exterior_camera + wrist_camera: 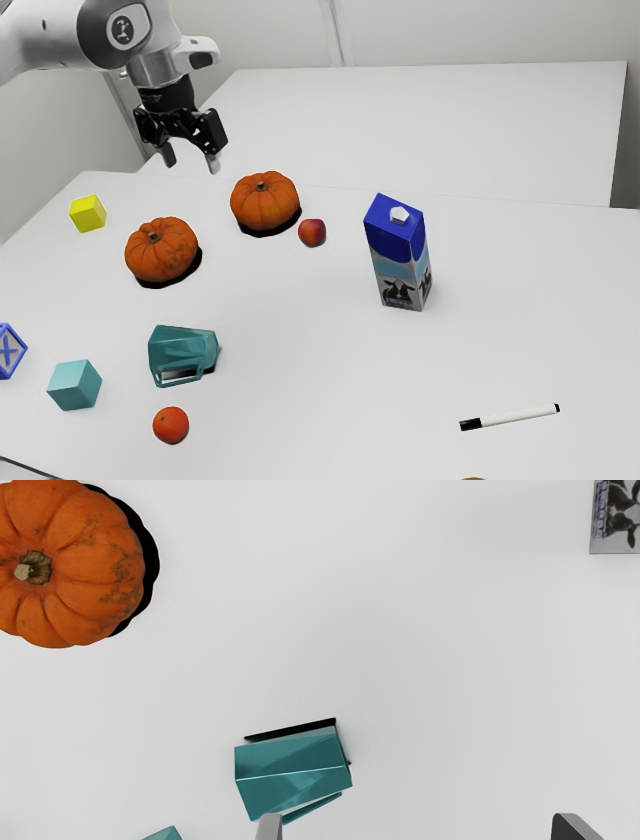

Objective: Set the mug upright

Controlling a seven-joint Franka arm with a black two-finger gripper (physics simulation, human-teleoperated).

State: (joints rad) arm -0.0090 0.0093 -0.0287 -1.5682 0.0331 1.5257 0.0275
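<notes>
A teal faceted mug point(182, 351) lies on its side on the white table in the exterior view, its handle toward the orange fruit. High above the table's far left part, the black gripper point(191, 163) hangs open and well apart from the mug. In the wrist view the mug point(292, 770) shows its side and part of its handle, near one fingertip of the gripper point(417, 825). The fingers stand wide apart with nothing held between them.
Two pumpkins point(162, 250) point(265, 203), a red apple point(312, 232) and a milk carton point(399, 252) stand behind the mug. Around it are a teal cube point(75, 385) and an orange fruit point(171, 425). A yellow cube point(88, 213) and a marker point(510, 417) lie farther off.
</notes>
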